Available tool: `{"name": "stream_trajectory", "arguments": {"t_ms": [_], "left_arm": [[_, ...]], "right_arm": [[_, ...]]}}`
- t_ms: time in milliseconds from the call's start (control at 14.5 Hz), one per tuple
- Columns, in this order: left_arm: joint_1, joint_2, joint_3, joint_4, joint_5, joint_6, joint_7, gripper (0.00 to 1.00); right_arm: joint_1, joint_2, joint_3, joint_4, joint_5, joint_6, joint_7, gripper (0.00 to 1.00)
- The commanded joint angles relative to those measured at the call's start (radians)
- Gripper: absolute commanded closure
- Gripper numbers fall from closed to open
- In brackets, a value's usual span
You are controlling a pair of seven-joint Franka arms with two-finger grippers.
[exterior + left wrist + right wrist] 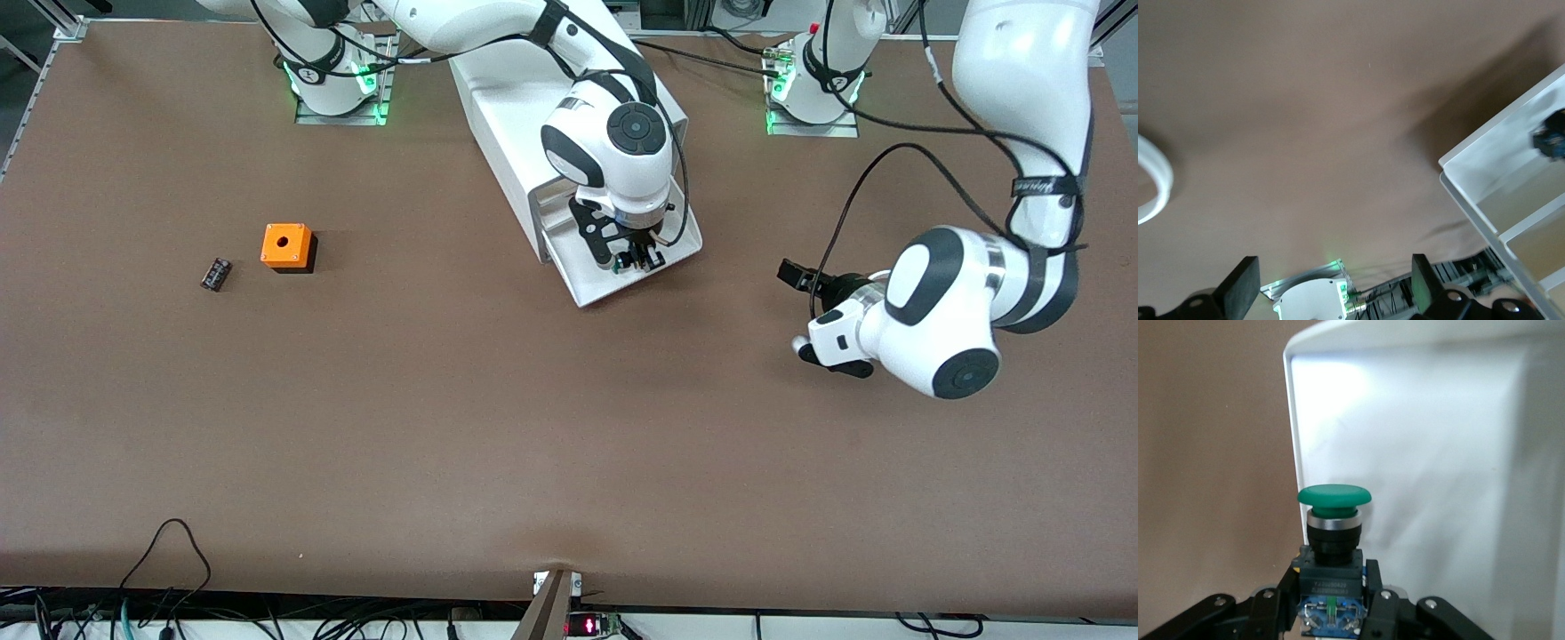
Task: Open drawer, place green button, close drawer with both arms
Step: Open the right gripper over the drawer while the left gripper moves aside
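The white cabinet (498, 124) lies on the table between the arms' bases, with its drawer (587, 283) pulled out toward the front camera. My right gripper (638, 260) hangs over the open drawer, shut on the button (1333, 520). Its green cap points sideways over the drawer's white floor (1438, 453), and the fingers (1378, 597) clamp the black-and-blue body. My left gripper (797, 311) hovers over bare table toward the left arm's end, beside the drawer and apart from it. It is open, with nothing between its fingers (1241, 290). A corner of the drawer (1485, 160) shows in the left wrist view.
An orange cube with a round hole (286, 245) and a small black block (215, 274) sit toward the right arm's end of the table. Cables (169, 569) trail along the table edge nearest the front camera.
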Motion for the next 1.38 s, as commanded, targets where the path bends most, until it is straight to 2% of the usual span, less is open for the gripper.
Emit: {"name": "stream_trajectory", "arguments": {"t_ms": [0,207,414,483,552,621,759,897,1103,1241,1310], "left_arm": [[0.007,-0.032,0.021,0.105,0.035,0.004,-0.028,0.0],[0.009,-0.01,0.022,0.231,0.084,0.063,-0.017,0.0],[0.01,0.069,0.032,0.323,0.103,0.082,-0.022,0.0],[0.007,0.079,0.032,0.331,0.113,0.083,-0.022,0.0],[0.004,0.079,0.033,0.328,0.115,0.082,-0.028,0.0],[0.009,0.076,0.032,0.319,0.115,0.083,-0.031,0.0],[0.006,0.068,0.033,0.301,0.126,0.146,-0.034,0.0],[0.004,-0.04,0.029,0.107,0.137,0.282,-0.089,0.01],[0.003,-0.23,0.019,-0.258,0.137,0.572,-0.149,0.01],[0.001,-0.304,0.006,-0.418,0.137,0.712,-0.236,0.01],[0.001,-0.317,-0.002,-0.454,0.137,0.747,-0.301,0.01]], "right_arm": [[0.015,0.002,-0.006,-0.028,0.008,0.057,0.035,1.0],[0.021,0.005,-0.006,-0.028,0.008,0.059,0.035,1.0],[0.021,0.01,-0.006,-0.028,0.007,0.057,0.033,1.0],[0.021,0.01,-0.006,-0.028,0.008,0.057,0.033,0.6],[0.021,0.01,-0.006,-0.028,0.008,0.057,0.035,0.36],[0.02,0.008,-0.006,-0.028,0.01,0.057,0.035,0.0],[0.02,0.007,-0.006,-0.028,0.008,0.057,0.033,0.0],[0.018,0.004,-0.008,-0.027,0.008,0.053,0.033,0.0],[0.007,-0.011,-0.014,-0.019,0.008,0.045,0.027,0.0],[0.001,-0.025,-0.02,-0.016,0.007,0.025,0.02,0.0],[-0.002,-0.028,-0.022,-0.014,0.007,0.018,0.018,0.0]]}}
